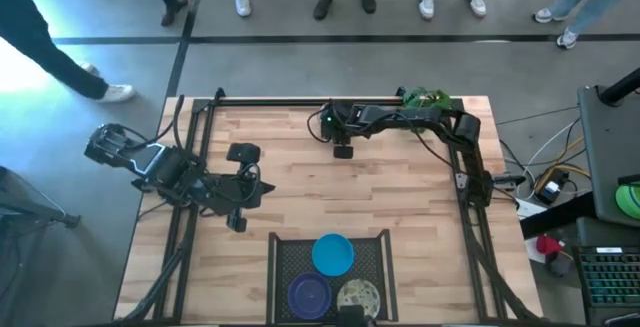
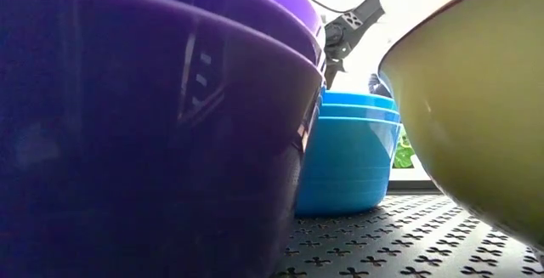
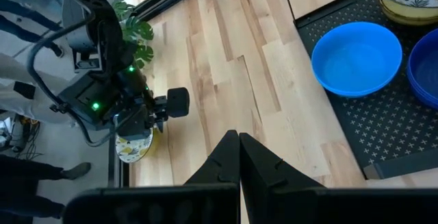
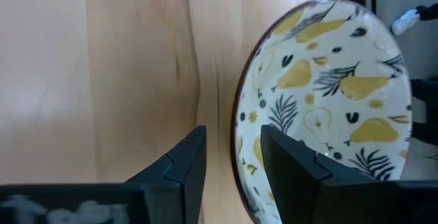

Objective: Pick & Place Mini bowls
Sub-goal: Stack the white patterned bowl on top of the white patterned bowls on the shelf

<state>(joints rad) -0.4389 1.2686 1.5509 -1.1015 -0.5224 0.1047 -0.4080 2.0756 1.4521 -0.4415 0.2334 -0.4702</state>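
R gripper point(image 4: 233, 131) is at upper centre of the high view. Its fingers are spread astride the rim of a cream pear-print mini bowl point(image 4: 328, 80). The rim runs lengthwise thru the gap: one finger is inside the bowl, the other outside over bare wood, w/ space showing on both sides, so not pinched yet. Most of the bowl lies off to the inner finger's side. Round bowl, so no long axis to line up; what matters is the rim staying centred between the fingers before they close.

L wrist view shows the same bowl point(image 3: 133, 145) low under the R gripper, near the plant point(image 3: 133, 29). Can't tell if it sits flat on the counter point(image 1: 400, 207) or is tipped.

L gripper point(image 3: 238, 136) has its fingers pressed together and holds nothing. It's mid-left in the high view, well apart from that bowl, so R arm is the nearer one by far.

Black mesh tray point(image 1: 290, 257) is at bottom centre, holding a blue bowl point(image 1: 332, 253), a purple bowl point(image 1: 310, 292) and a cream stack point(image 1: 358, 295). Open counter lies between R gripper and tray, and nothing looks to be in the way. People's feet are along the top edge, off the counter.
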